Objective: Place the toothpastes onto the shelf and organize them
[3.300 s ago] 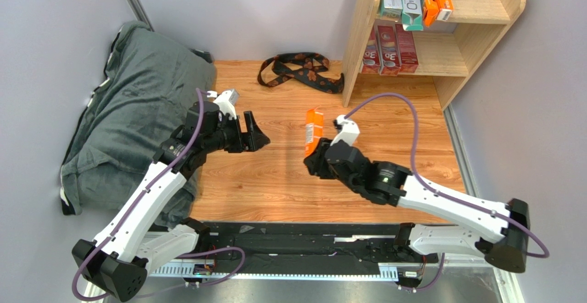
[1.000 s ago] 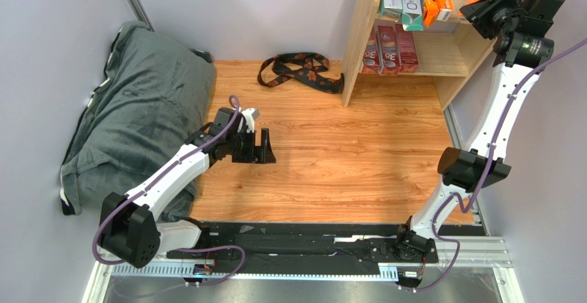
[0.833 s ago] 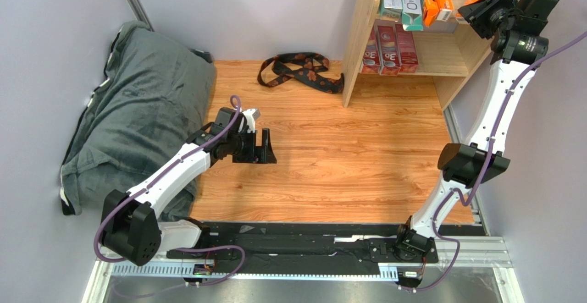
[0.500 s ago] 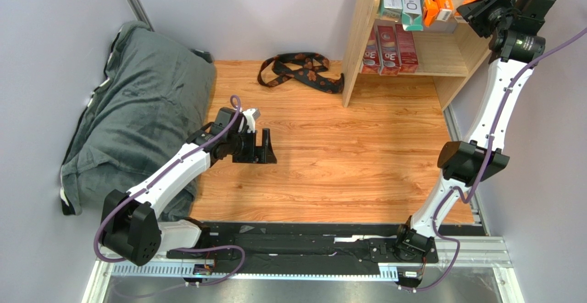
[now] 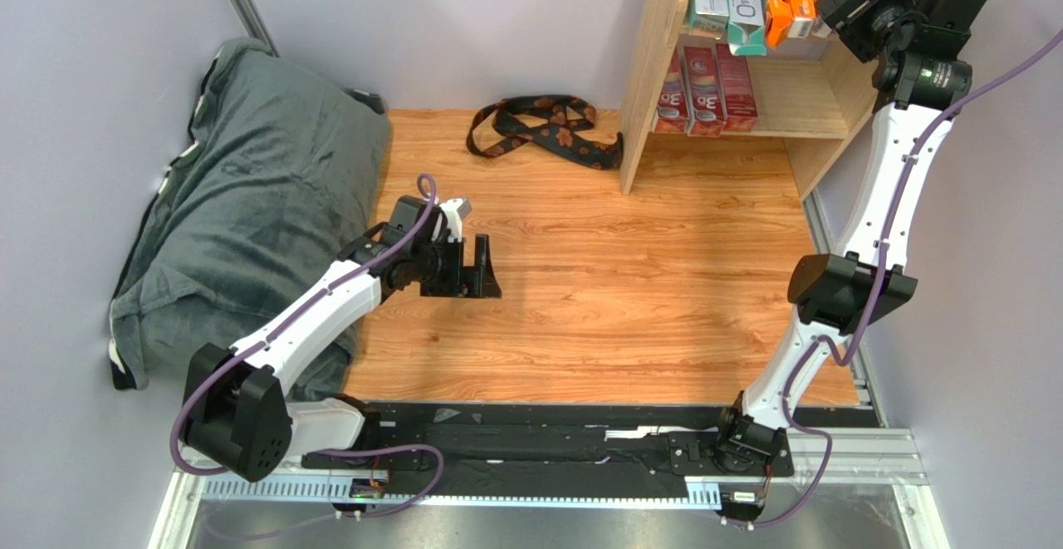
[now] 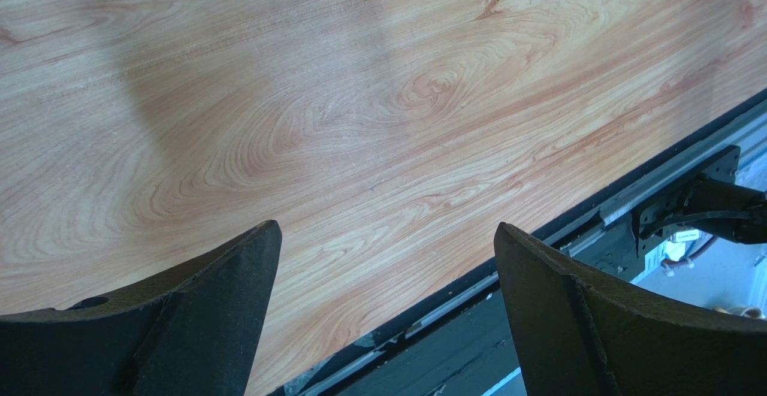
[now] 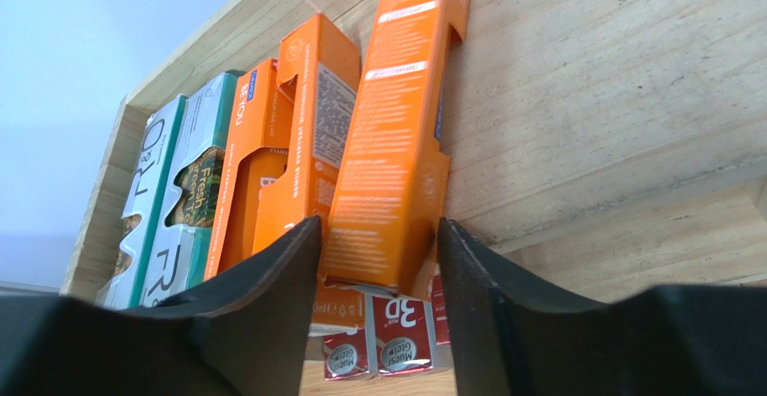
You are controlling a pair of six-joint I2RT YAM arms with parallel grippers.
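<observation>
In the top view the grey cushion [image 5: 237,175] fills nine to ten o'clock. My left gripper [image 5: 482,270] hangs just left of centre over the wooden table [image 5: 624,263], jaws spread wide with nothing between them. I leave it parked. The patterned strap [image 5: 543,126] lies at twelve and is not my concern.

The shelf [image 5: 651,76] stands at one o'clock. It has dark red boxes [image 5: 705,91] on the lower tier, and along the top two pale boxes [image 7: 194,180], then three orange boxes [image 7: 288,144].

My right gripper [image 7: 378,261] is up at two o'clock, its fingers flanking the third orange box [image 7: 392,126]. In the wrist view that box lies on the top tier just beside its twins, its far end splayed toward one o'clock. I cannot tell whether the pads grip it or are slack.

I judge this is the release. I would open fully and back straight out toward six, along the box, so that neither finger drags it. Then I would nudge its far end toward eleven to square the row.
</observation>
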